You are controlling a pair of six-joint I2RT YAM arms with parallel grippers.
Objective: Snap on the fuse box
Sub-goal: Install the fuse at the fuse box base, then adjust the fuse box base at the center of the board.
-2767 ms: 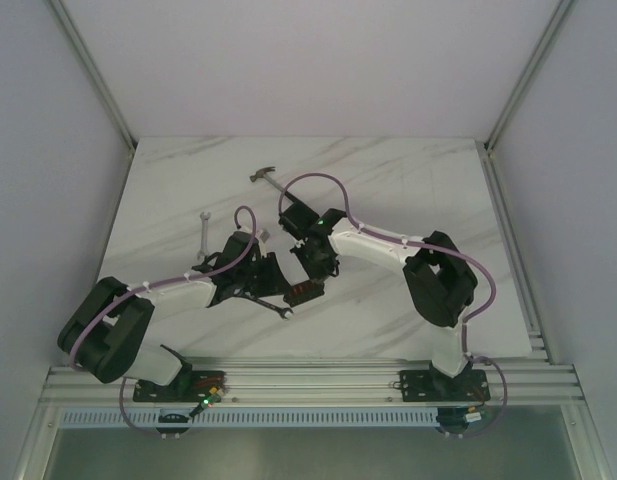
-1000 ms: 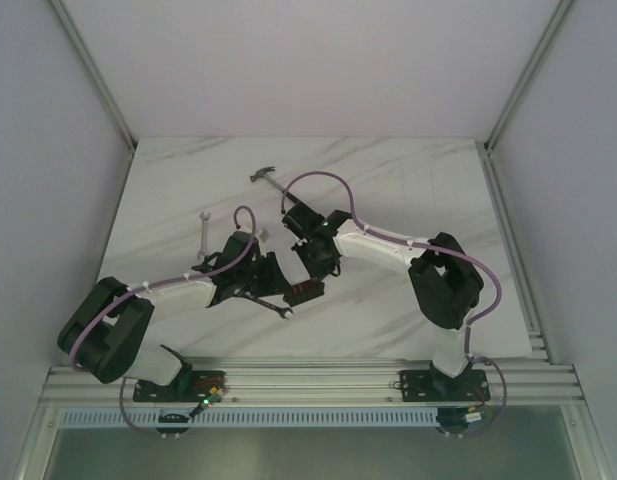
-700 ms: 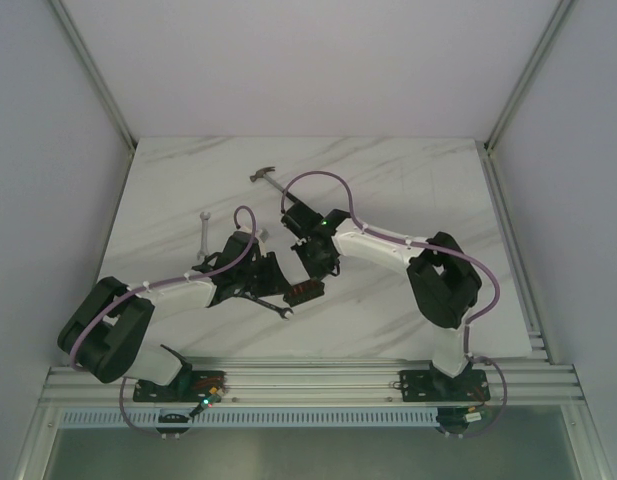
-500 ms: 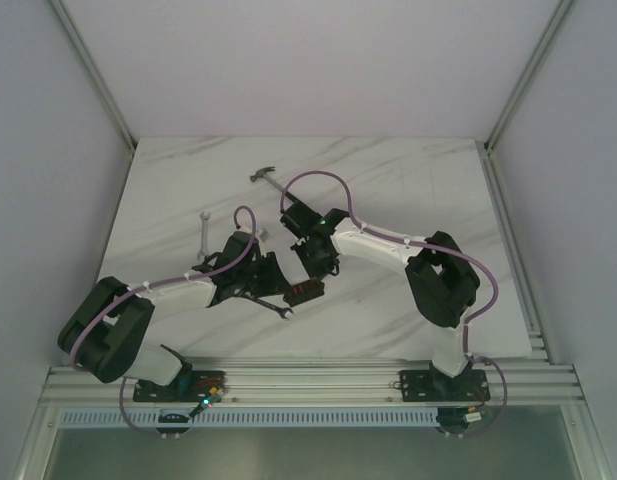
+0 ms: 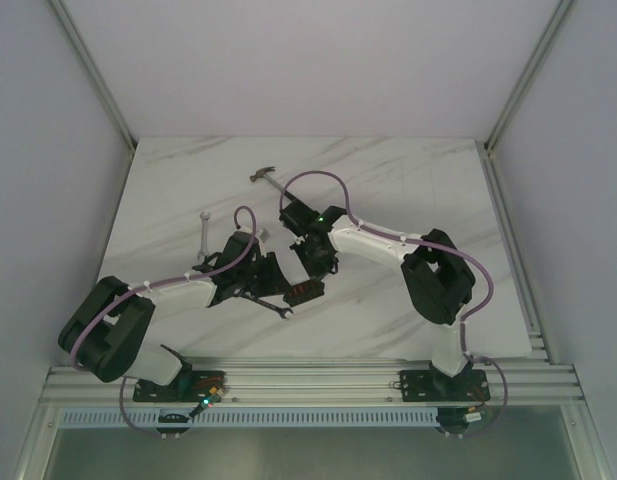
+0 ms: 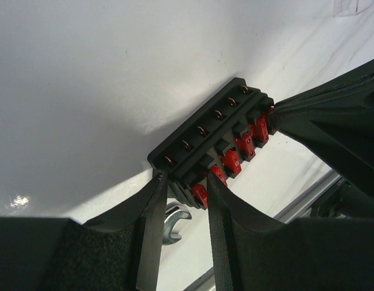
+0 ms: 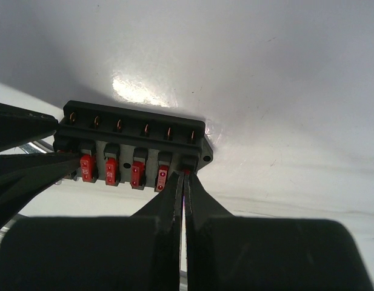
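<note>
The fuse box (image 5: 304, 291), black with a row of red fuses, lies on the white table between both grippers. In the left wrist view my left gripper (image 6: 185, 182) is shut on one end of the fuse box (image 6: 205, 136). In the right wrist view my right gripper (image 7: 185, 174) is shut on a small red fuse (image 7: 186, 172), its tips at the rightmost slot of the fuse box (image 7: 132, 134). Several other slots hold red fuses. In the top view the left gripper (image 5: 278, 287) and right gripper (image 5: 313, 272) meet over the box.
A wrench (image 5: 276, 308) lies under the left gripper, its head showing in the left wrist view (image 6: 173, 221). A second wrench (image 5: 203, 232) lies further left. A hammer (image 5: 267, 178) lies behind. A clear plastic piece (image 6: 351, 6) sits far off.
The right arm's wrist has shifted slightly over the fuse box. The left gripper and the fuse box have stayed in place.
</note>
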